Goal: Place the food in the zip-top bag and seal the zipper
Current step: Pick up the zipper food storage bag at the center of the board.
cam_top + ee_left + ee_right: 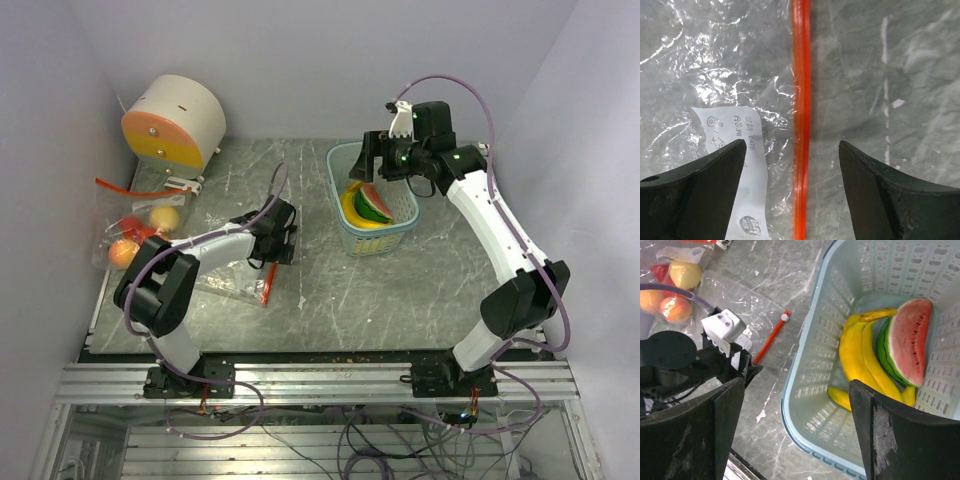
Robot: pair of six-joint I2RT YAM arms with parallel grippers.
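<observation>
Banana point(854, 355) seemed light, stiff, slippery, best pinched mid-length by the spread right claw point(796, 384); left claw point(792, 142) gaped too.

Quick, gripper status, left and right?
Left gripper: open, empty, over the bag zipper.
Right gripper: open, empty, above the basket.

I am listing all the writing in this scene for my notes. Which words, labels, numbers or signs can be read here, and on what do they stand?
"DATE": printed sideways on the white label of the zip-top bag.
Other characters and a round mark on that label: too blurred to read.
Pale blue basket: no writing visible.
</observation>
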